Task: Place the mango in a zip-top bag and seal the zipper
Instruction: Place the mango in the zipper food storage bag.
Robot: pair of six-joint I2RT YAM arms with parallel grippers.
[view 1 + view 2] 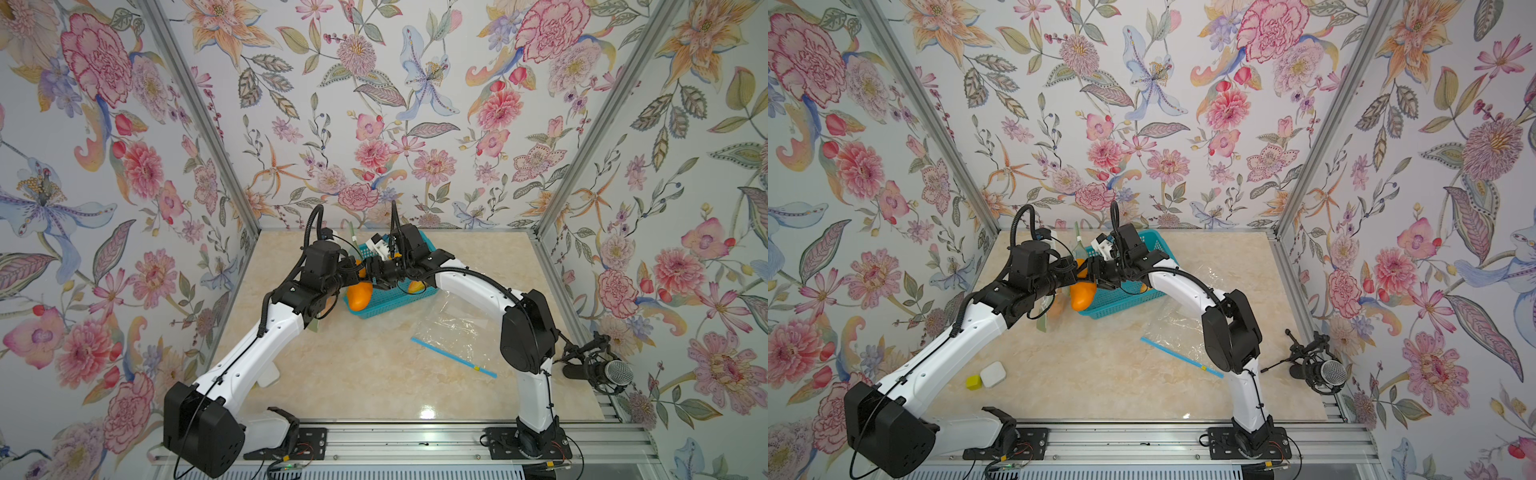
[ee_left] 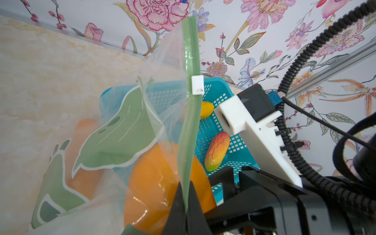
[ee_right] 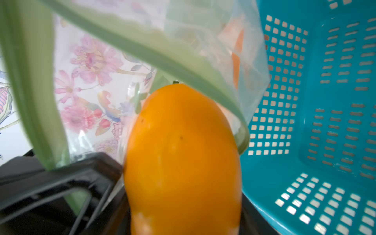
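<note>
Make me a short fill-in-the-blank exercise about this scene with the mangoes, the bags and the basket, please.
1. The left fingers are shut on the ___ zipper strip of the held bag.
2. The big mango at that bag's mouth is ___.
3. The flat bag on the table has a ___ zipper.
4. The red-green mango lies in the ___.
Missing words: green; orange; blue; basket.

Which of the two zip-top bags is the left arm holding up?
The green-zippered bag, its zipper strip pinched by the left gripper; the blue-zippered bag lies flat on the table.
</note>
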